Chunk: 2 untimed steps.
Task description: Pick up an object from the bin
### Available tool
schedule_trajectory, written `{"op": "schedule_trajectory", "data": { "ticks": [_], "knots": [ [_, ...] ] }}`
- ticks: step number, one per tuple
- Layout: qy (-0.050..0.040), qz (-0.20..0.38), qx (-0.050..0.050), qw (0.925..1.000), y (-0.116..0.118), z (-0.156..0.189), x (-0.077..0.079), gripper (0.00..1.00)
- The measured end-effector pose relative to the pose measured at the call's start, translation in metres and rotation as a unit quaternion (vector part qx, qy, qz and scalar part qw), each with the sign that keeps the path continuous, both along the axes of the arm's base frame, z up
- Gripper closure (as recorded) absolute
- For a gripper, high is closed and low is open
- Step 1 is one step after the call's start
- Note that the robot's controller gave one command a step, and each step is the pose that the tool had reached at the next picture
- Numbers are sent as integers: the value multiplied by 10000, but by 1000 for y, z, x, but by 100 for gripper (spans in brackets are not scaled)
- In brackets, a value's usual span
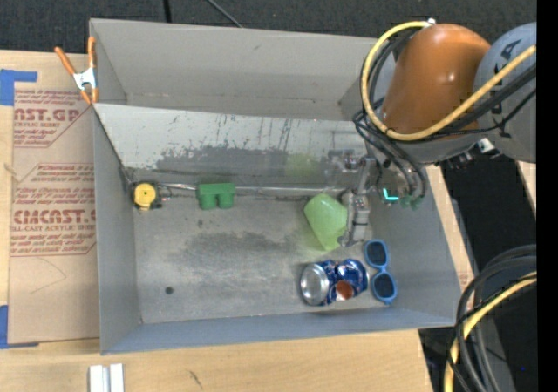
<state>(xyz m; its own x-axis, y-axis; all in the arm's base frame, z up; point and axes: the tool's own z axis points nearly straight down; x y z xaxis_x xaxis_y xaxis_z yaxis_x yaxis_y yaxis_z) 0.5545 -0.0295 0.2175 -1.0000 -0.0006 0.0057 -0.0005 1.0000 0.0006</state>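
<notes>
Camera view puts the gripper [357, 223], open or closed cannot be told, just beside a pale green plastic cup [324, 220] at the bin's [218, 281] right, likely light and squashy, best pinched at its rim.

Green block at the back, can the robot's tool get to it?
Probably yes: the green block lies alone with bare floor around it, nothing on top. The tool is beside the pale green cup.

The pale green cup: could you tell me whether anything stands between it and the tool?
Nothing visible does; the tool stands at the right edge of the cup. The crushed can and blue sunglasses lie lower in the view.
</notes>
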Motion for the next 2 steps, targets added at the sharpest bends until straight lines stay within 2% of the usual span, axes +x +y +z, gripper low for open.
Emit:
{"op": "schedule_trajectory", "data": {
  "ticks": [1,2],
  "knots": [
    [19,227,0,9997,-32,-99,-51,0],
    [-114,2106,-8,9775,-27,-146,-68,0]
  ]
}}
